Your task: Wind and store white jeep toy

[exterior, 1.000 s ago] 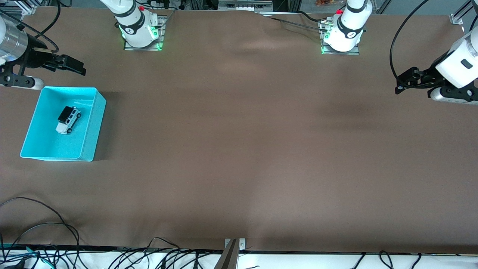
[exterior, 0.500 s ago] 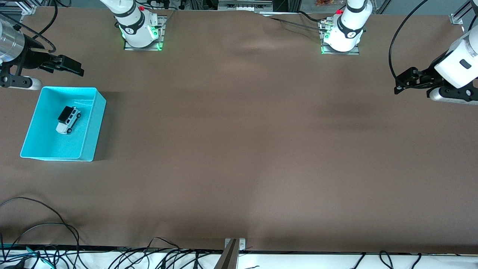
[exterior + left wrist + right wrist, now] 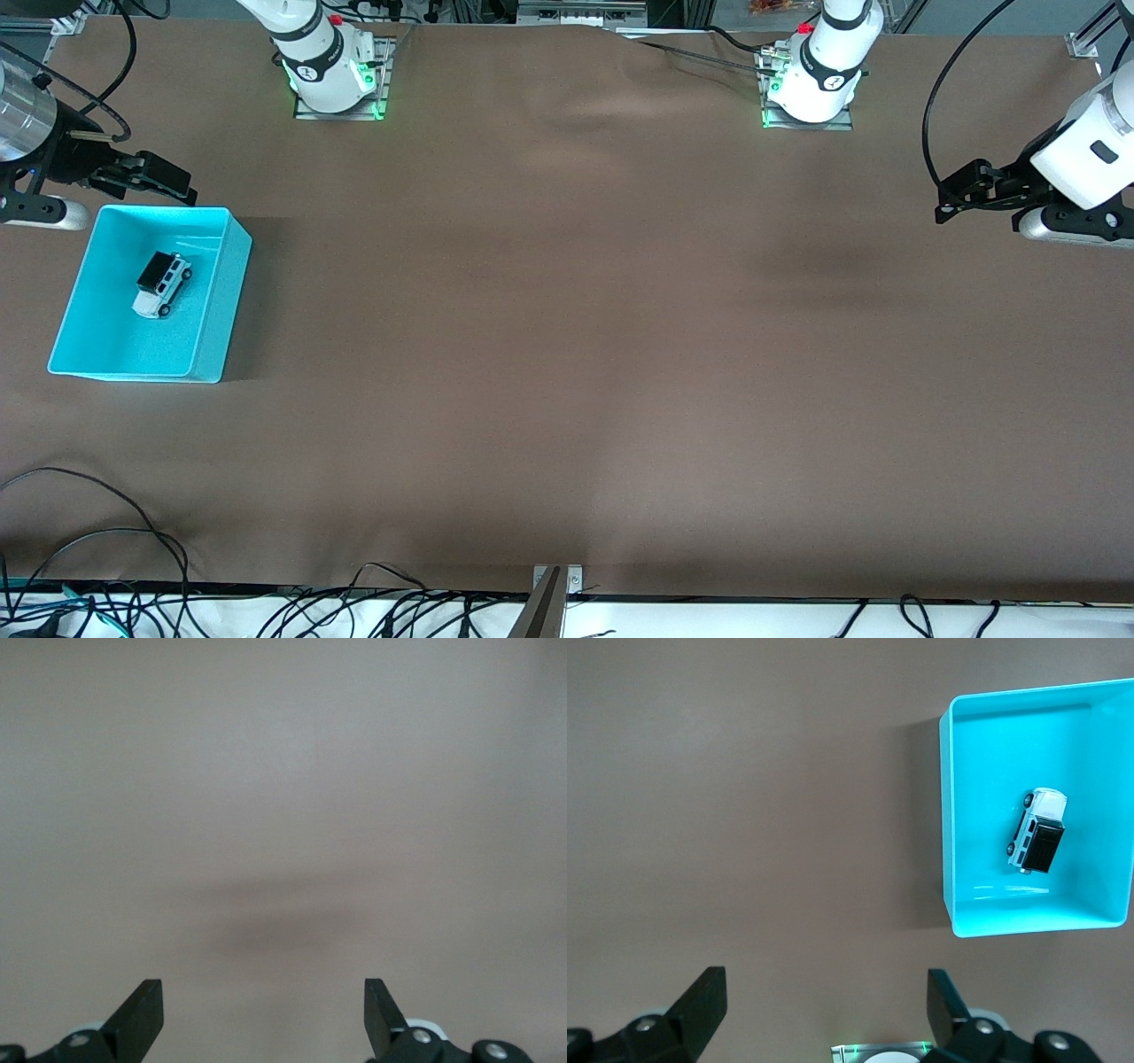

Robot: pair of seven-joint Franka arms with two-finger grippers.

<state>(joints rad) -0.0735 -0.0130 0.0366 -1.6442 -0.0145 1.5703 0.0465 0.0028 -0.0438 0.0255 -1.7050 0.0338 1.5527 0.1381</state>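
Two items occupy the brown cloth-covered surface (image 3: 567, 354): a rectangular cyan plastic bin (image 3: 221, 301) and, inside it, the small boxy white jeep toy with a black rear roof and black wheels (image 3: 163, 284). The bin stands at the right arm's end of the surface. The jeep toy rests on its wheels on the bin floor, set at an angle to the bin walls, in the half of the bin farther from the front camera. It touches no wall. In the right wrist view the bin (image 3: 950, 815) shows almost in full, with the jeep toy (image 3: 1037, 842) clear of all four walls.

The right gripper (image 3: 164, 175) hangs high in the air beyond the bin's edge that lies farthest from the front camera. Its two black fingers (image 3: 700, 1005) stand wide apart and hold nothing. The jeep toy lies well apart from them.

The left gripper (image 3: 961, 190) hangs over bare cloth at the left arm's end of the surface, well apart from the bin. Its fingers (image 3: 142, 1014) are likewise spread wide with nothing between them; the left wrist view shows only cloth and a soft shadow below.

Black cables (image 3: 97, 540) lie along the edge of the surface nearest the front camera.
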